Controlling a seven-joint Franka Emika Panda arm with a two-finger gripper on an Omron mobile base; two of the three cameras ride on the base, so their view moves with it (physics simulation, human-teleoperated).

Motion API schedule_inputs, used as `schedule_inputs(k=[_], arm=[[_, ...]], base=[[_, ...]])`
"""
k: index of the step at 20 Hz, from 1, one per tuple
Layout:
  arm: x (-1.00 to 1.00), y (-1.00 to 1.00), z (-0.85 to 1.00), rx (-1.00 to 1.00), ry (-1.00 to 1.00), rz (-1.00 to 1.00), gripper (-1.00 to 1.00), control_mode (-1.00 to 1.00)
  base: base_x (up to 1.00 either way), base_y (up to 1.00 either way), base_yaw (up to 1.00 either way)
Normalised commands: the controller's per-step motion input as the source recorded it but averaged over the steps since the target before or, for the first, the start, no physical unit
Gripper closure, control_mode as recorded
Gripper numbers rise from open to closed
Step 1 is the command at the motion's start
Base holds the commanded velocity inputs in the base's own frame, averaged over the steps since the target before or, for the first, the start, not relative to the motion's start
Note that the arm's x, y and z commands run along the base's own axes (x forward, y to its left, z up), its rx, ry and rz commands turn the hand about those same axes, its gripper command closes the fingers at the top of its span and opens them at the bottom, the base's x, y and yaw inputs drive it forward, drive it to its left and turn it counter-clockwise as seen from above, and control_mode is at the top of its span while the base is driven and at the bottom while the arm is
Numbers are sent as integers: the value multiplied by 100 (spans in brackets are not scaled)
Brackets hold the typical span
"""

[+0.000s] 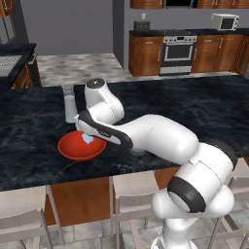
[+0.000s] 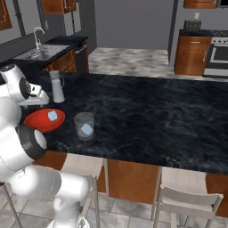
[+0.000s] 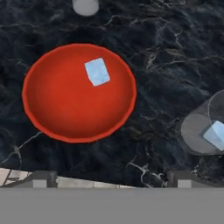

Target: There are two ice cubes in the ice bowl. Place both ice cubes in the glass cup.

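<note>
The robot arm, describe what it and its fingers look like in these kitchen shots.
The arm is built of glossy white, rounded segments joined by dark grey to black joint bands, with a round white cap at one joint. No cables are visible on it. In the hand view, the fingers show as two small, dark grey, blocky tips set wide apart.

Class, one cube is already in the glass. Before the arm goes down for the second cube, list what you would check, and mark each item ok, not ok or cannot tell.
1. Gripper open and empty: ok.
2. Remaining ice cube lying free in the ice bowl: ok.
3. Gripper centred over that cube: not ok; in the hand view the cube sits off-centre, towards the far rim.
4. Glass cup upright beside the bowl, first cube inside: ok.
5. Tall glass clear of the descent path: cannot tell.
</note>
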Motion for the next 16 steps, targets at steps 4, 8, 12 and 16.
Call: schedule_inputs(k=[4,8,12,16], arm=[[49,3,-36,0,0,0,-100,-100],[54,3,-39,0,0,0,-100,-100],[48,18,-34,0,0,0,-100,-100],[38,31,-23,-2,0,0,-100,-100]], base=[[0,0,0],[0,0,0],[0,0,0],[0,0,0]])
